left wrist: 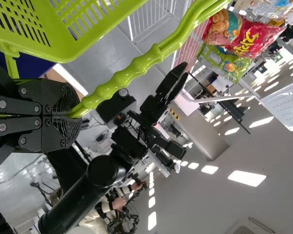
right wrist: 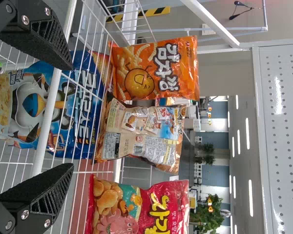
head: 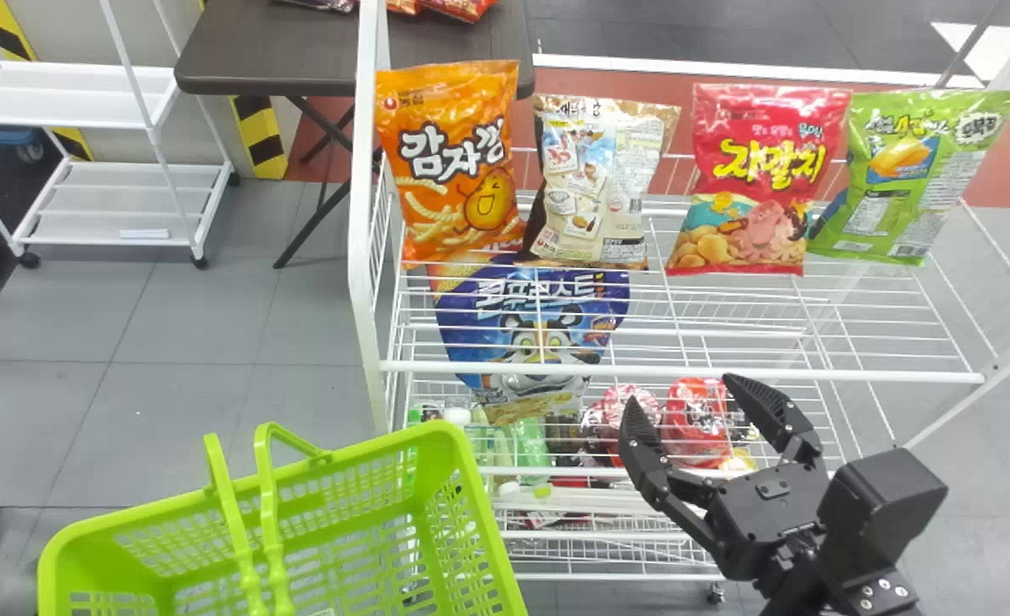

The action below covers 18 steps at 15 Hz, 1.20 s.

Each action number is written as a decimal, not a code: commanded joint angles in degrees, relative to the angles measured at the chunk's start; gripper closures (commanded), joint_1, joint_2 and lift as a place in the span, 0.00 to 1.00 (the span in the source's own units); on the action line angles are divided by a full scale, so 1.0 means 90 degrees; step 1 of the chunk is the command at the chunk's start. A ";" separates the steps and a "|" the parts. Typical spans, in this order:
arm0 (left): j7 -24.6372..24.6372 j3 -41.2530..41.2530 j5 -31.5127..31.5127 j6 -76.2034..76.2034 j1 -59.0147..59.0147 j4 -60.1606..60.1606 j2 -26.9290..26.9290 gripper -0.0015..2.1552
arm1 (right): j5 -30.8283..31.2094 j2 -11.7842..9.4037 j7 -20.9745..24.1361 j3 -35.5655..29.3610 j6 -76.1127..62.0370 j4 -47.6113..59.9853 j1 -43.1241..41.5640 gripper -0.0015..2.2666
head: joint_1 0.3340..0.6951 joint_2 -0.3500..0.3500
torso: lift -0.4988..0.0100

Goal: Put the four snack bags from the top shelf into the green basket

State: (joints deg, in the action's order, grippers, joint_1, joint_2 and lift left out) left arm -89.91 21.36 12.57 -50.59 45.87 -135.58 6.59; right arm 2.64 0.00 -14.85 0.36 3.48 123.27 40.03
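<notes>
Left wrist view shows left tool [left wrist: 72, 115] gripping basket handles [left wrist: 123, 73].

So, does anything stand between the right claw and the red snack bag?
Yes, in the head view the white shelf rail runs between the right claw and the red snack bag; the claw should probably pass above it.

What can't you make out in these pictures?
- Green basket, near end: cut off by the head view's bottom edge.
- Red snack bag, one side: cut off by the right wrist view's bottom edge.
- Small goods low down: partly hidden in the head view by the wire shelf.
- Packs on the dark table: cut off by the head view's top edge.
</notes>
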 commanded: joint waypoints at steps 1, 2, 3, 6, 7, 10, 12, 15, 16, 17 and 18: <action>-0.0073 0.0000 0.0010 0.0000 0.0011 -0.0004 0.0000 1.00 | 0.0000 0.0006 0.0000 0.0028 0.0000 0.0005 0.0005 0.05 | 1.00 0.41 | 0.97; -0.0073 0.0000 0.0019 0.0000 0.0011 -0.0004 0.0010 1.00 | 0.0010 0.0006 0.0000 0.0048 0.0000 0.0015 0.0015 0.05 | 1.00 0.41 | 0.97; -0.0073 0.0000 0.0019 0.0000 0.0011 -0.0004 0.0010 1.00 | 0.0020 0.0006 0.0000 0.0058 0.0000 0.0024 0.0015 0.05 | 1.00 0.41 | 0.97; -0.0073 0.0000 0.0049 -0.0020 0.0011 -0.0004 0.0010 1.00 | 0.0020 0.0006 0.0000 0.0077 0.0000 0.0034 0.0015 0.05 | 1.00 0.42 | 0.97; -0.0073 0.0000 0.0068 -0.0020 0.0011 -0.0004 0.0010 1.00 | 0.0029 0.0006 0.0000 0.0097 0.0000 0.0034 0.0015 0.05 | 1.00 0.43 | 0.97; -0.0073 0.0010 0.0088 -0.0020 0.0011 -0.0004 0.0039 1.00 | 0.0078 0.0006 0.0000 0.0146 0.0000 0.0044 0.0025 0.05 | 1.00 0.43 | 0.97; -0.0073 0.0010 0.0098 -0.0020 0.0011 0.0006 0.0059 1.00 | 0.0078 0.0006 0.0049 0.0165 0.0000 0.0034 0.0015 0.05 | 1.00 0.44 | 0.97; -0.0073 0.0000 0.0098 -0.0020 -0.0009 0.0016 0.0088 1.00 | 0.0098 0.0006 0.0117 0.0360 0.0020 -0.0220 -0.0317 0.05 | 1.00 0.45 | 0.97; -0.0073 0.0000 0.0098 -0.0020 -0.0009 0.0016 0.0098 1.00 | 0.0156 0.0006 0.0254 0.0458 0.0000 -0.0376 -0.0532 0.04 | 1.00 0.46 | 0.97; -0.0073 0.0010 0.0098 -0.0020 -0.0009 0.0026 0.0127 1.00 | 0.0186 0.0006 0.0312 0.0575 0.0020 -0.0562 -0.0776 0.04 | 1.00 0.49 | 0.97; -0.0073 0.0020 0.0117 -0.0020 -0.0009 0.0035 0.0176 1.00 | 0.0195 0.0006 0.0400 0.0663 0.0039 -0.0708 -0.1001 0.04 | 1.00 0.50 | 0.97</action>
State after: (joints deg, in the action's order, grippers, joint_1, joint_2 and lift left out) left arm -89.91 21.40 13.48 -50.76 45.79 -135.40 7.64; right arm 4.11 0.00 -11.82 4.99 3.64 119.11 34.19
